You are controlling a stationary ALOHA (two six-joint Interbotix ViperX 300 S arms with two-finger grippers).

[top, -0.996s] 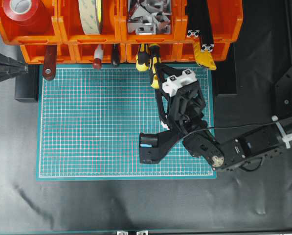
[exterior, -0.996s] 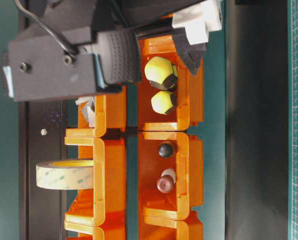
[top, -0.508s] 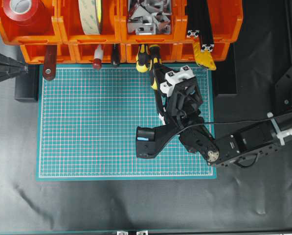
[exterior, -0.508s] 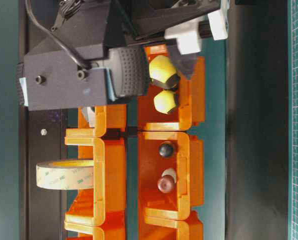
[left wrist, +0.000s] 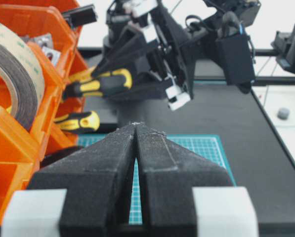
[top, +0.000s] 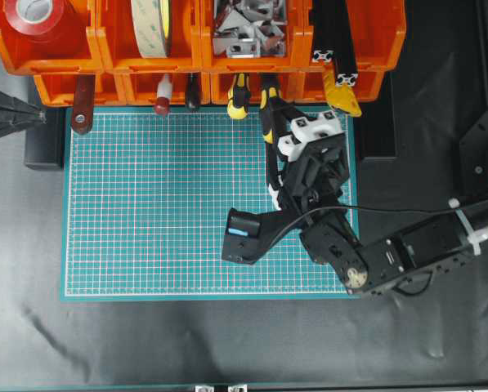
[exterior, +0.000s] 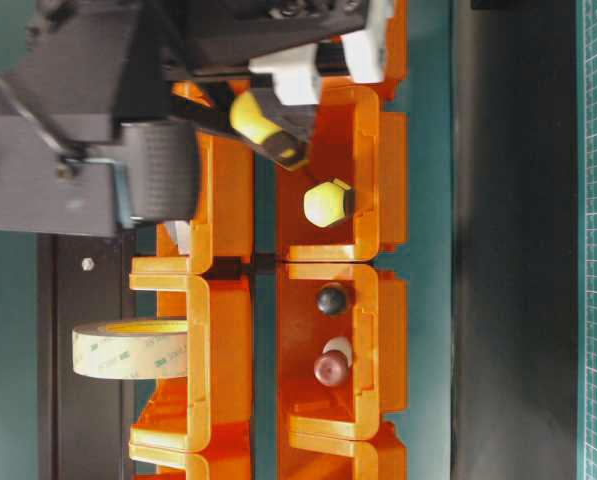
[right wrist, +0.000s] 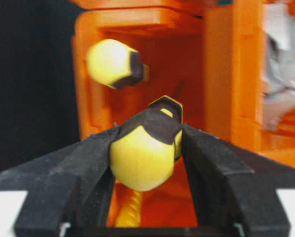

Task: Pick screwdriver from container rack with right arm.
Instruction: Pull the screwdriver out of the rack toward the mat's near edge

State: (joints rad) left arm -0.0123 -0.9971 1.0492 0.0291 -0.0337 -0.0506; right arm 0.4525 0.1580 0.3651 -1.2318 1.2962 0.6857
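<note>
Since the handle is hard moulded plastic with a rounded butt, the screwdriver [right wrist: 143, 148] should behave as a stiff, fairly light tool, a little slick on the yellow parts; I'd judge mid-handle the right place to hold it, and that is where it is pinched now. Its thin shaft runs forward into the bin (mostly hidden, only a dark sliver visible past the handle), so the weight sits ahead of the grip and it may tip nose-down if the squeeze is weak.

Looks: yellow-and-black striped handle, faceted yellow end cap with a black collar. In the left wrist view the handle [left wrist: 99, 83] lies roughly level, above a second, stubbier yellow-and-black handle [left wrist: 78, 122] resting in the bin below it.

Right gripper [right wrist: 146, 163]: jaws closed onto the handle from both sides, pads [right wrist: 95, 163] pressing the yellow body, no gap visible. From overhead the right arm [top: 309, 167] reaches up across the green cutting mat [top: 145, 212] to the lower tier of the container rack [top: 80, 86], the handle [top: 268, 102] at the lip of its bin.

Table-level view shows the handle [exterior: 263, 125] raised and angled away from its neighbour [exterior: 326, 203], which sits in the bin.

Left gripper [left wrist: 136, 143]: jaws together, holding nothing, parked close beside the rack's left end.

Upper bins hold tape rolls [top: 149, 24] and metal brackets [top: 245, 28].
</note>
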